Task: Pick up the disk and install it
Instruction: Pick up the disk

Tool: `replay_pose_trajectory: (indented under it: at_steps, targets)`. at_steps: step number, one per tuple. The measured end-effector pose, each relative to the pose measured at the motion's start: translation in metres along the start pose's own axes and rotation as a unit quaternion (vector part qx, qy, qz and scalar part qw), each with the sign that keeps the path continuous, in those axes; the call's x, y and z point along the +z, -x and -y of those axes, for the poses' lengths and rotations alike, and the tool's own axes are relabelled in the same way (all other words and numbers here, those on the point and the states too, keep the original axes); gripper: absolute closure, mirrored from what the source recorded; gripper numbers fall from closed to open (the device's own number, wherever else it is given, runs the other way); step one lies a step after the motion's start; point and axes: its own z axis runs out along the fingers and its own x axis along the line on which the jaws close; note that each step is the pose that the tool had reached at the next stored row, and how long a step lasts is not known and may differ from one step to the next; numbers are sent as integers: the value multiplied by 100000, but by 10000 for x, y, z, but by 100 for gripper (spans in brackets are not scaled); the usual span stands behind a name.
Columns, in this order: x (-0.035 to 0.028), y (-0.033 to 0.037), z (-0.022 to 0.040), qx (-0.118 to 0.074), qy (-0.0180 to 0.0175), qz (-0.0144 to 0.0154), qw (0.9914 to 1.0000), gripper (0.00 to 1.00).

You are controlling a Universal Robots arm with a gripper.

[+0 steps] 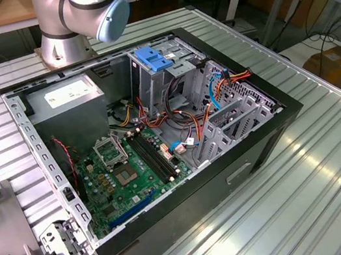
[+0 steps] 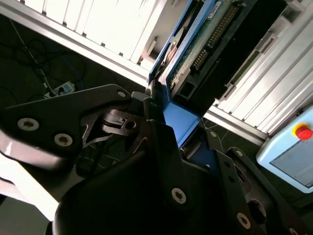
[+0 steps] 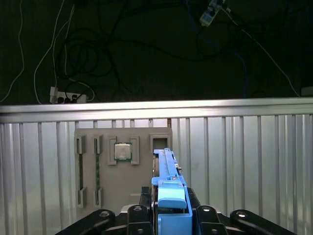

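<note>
First wrist view: the claw is clamped on the disk, holding it edge-on by its blue bracket over the ribbed metal bench. The pick-up looks done, the installing not. Seating it calls for squaring the disk to a bay in the open computer case — clear of the loose cables. Beyond the bench: dark floor, trailing cords, a power strip.

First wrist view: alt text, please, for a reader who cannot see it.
The end effector grips the disk, seen edge-on in its blue bracket, over a ribbed metal table. Beyond it lies a grey fixture plate holding a processor chip, then a dark floor with cables.
</note>
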Motion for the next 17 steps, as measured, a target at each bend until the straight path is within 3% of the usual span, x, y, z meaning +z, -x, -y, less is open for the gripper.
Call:
replay_pose_trajectory:
  at_steps: [11,14,17]
  targets:
    - [-159,1,1,-1,-1,-9,100000,63]
    - [-242,2,1,-2,-1,-19,100000,63]
    - [-285,2,1,-1,0,-23,100000,63]
